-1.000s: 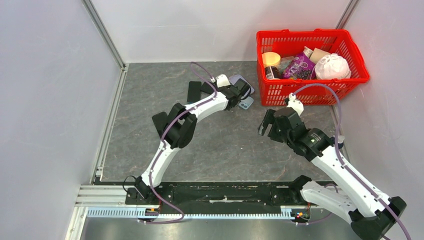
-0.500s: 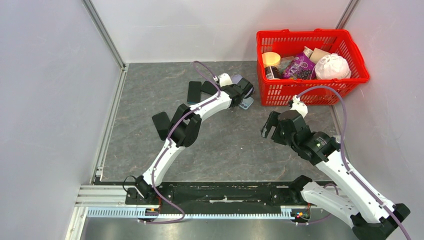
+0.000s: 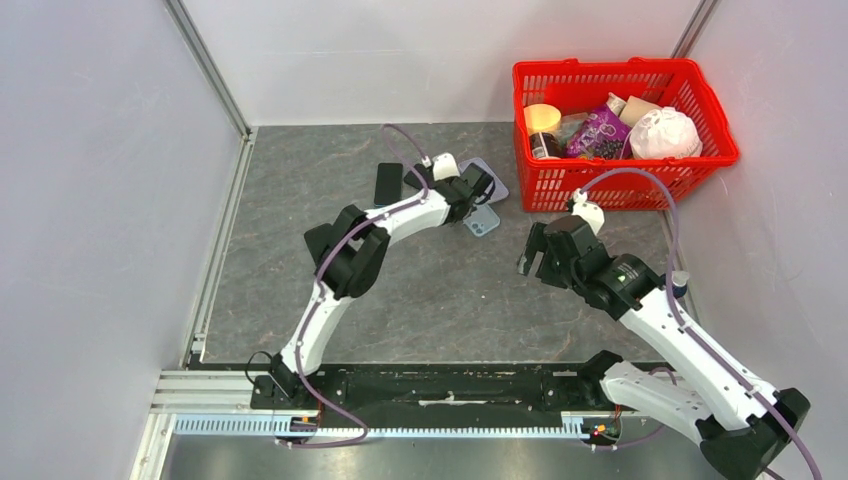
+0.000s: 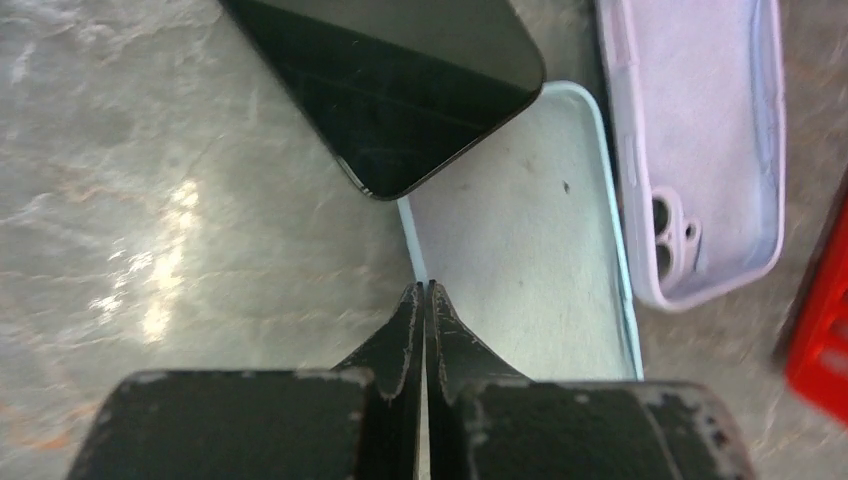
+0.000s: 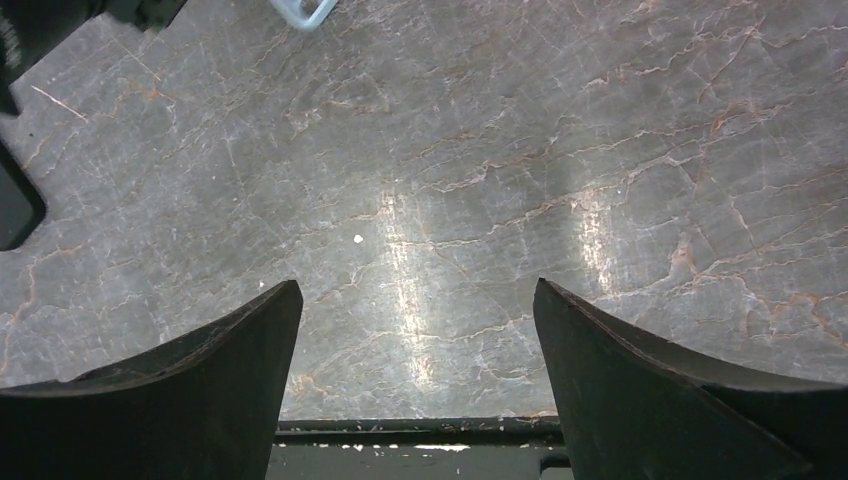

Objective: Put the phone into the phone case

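Find the black glass-faced phone [image 4: 400,70] flat on the grey marbled tabletop [image 4: 150,200], outside both cases, one rounded corner overlapping the far corner of the pale blue soft phone case [image 4: 520,250], with the lilac soft phone case [image 4: 690,120] lying open side up just beside. Note the left gripper [image 4: 425,290] pinched tight on the pale blue case's left rim. Note the right gripper [image 5: 418,290] well apart over bare tabletop, fingers spread wide, holding nothing.
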### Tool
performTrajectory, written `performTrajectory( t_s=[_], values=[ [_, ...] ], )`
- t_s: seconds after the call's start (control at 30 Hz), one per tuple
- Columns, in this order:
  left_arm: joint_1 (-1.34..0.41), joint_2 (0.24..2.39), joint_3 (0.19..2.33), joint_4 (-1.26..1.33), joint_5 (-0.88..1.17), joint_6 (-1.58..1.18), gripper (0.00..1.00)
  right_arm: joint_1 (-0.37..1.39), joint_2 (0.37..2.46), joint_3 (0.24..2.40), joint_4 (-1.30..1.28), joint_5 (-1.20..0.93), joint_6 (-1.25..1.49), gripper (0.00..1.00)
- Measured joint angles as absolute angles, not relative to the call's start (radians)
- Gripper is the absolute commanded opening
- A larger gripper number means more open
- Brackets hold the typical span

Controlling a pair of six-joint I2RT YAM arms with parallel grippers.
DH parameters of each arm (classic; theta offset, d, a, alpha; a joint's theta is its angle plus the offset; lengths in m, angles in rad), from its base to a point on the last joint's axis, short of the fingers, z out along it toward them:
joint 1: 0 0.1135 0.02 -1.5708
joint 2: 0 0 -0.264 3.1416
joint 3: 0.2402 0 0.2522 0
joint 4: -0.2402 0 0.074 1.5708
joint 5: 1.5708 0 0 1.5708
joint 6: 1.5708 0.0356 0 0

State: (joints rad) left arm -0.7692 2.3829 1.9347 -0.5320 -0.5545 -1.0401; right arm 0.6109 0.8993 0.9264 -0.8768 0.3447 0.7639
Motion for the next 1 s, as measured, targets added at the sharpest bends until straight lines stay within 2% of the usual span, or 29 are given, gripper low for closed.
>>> performTrajectory(
  t_s=[0.33, 0.53, 0.83, 0.87, 0.93, 1.0],
  values=[
    [-0.783, 2.029, 1.422, -0.454, -0.422, -0.904, 0.02, 0.611, 0.993, 0.927, -0.810, 0.312, 0.759, 0.93],
    [-0.806, 1.834, 1.168, -0.431, -0.374, -0.868, 0.02, 0.611, 1.140, 0.948, -0.728, 0.271, 0.756, 0.95],
    [-0.809, 1.725, 1.007, -0.352, -0.321, -0.860, 0.03, 0.611, 1.452, 1.096, -0.619, 0.209, 0.702, 0.97],
    [-0.809, 1.720, 0.999, -0.343, -0.318, -0.860, 0.06, 0.611, 1.491, 1.122, -0.609, 0.203, 0.693, 0.97],
    [-0.809, 1.704, 0.981, -0.329, -0.308, -0.859, 0.28, 0.611, 1.551, 1.161, -0.590, 0.191, 0.678, 0.97],
    [-0.810, 1.684, 0.964, -0.328, -0.291, -0.854, 0.46, 0.611, 1.610, 1.206, -0.584, 0.175, 0.662, 0.97]
  ],
)
